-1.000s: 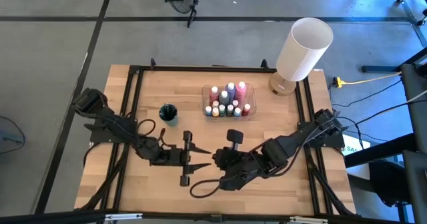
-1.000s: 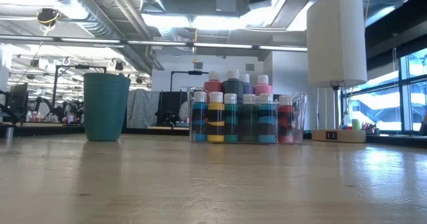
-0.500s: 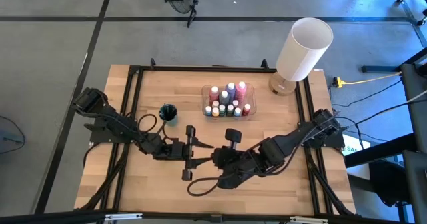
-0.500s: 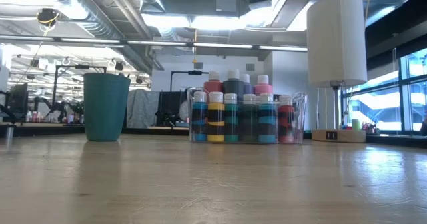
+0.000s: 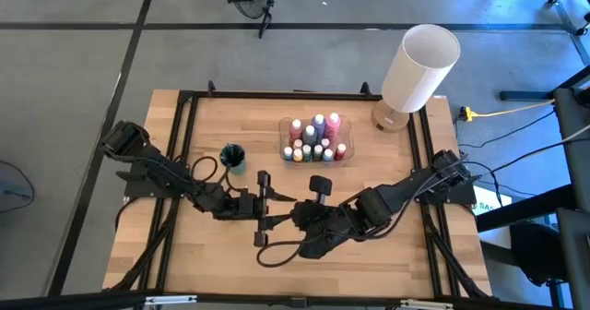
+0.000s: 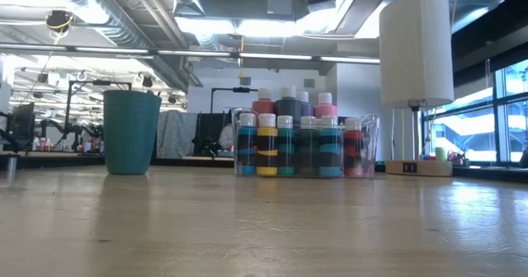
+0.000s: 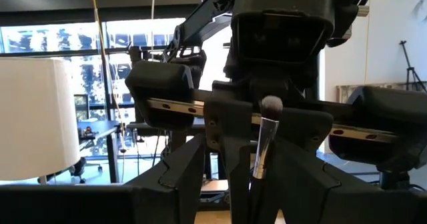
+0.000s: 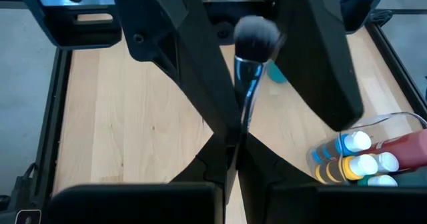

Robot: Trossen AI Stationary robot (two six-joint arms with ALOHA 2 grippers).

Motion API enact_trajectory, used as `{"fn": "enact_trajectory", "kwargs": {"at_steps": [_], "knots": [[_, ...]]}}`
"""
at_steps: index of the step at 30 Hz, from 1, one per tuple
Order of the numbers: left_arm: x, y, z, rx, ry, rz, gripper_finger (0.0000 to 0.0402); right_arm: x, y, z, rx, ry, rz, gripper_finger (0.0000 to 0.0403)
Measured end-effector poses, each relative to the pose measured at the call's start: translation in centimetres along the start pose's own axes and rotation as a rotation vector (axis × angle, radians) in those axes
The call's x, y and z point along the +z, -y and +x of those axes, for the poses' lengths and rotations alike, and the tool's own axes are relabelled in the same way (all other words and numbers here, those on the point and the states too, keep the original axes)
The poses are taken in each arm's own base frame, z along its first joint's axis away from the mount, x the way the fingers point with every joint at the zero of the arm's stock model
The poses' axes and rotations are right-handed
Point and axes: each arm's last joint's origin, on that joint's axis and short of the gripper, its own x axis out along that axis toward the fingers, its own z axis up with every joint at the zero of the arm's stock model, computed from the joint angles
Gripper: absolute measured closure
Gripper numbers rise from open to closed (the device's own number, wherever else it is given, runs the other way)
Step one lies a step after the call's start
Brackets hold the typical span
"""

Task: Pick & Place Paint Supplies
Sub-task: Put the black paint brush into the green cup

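Spanning a bright workshop, the wooden table [image 5: 369, 176] sits under the right tool [image 8: 230, 141] clamping a brush [image 8: 252, 57], left tool [image 5: 265, 210] parted.

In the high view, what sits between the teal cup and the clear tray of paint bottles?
Nothing: the high view shows bare wooden table between the teal cup and the tray of paint bottles. The low view shows the same gap, empty.
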Motion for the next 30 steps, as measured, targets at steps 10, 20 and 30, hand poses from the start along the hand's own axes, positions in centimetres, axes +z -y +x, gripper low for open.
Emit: {"fn": "enact_trajectory", "kwargs": {"at_steps": [10, 20, 30], "knots": [[-0.02, 0.03, -0.01, -0.002, -0.002, 0.001, 0.0310, -0.01, 0.02, 0.02, -0.001, -0.001, -0.003, 0.0386], [-0.05, 0.08, -0.02, -0.014, -0.004, 0.010, 0.0383, 0.10, 0.16, 0.13, 0.005, -0.002, 0.011, 0.0386], [-0.03, 0.27, -0.14, -0.007, -0.007, 0.031, 0.0390, 0.18, 0.27, 0.28, 0.025, -0.009, 0.027, 0.0332]]}}
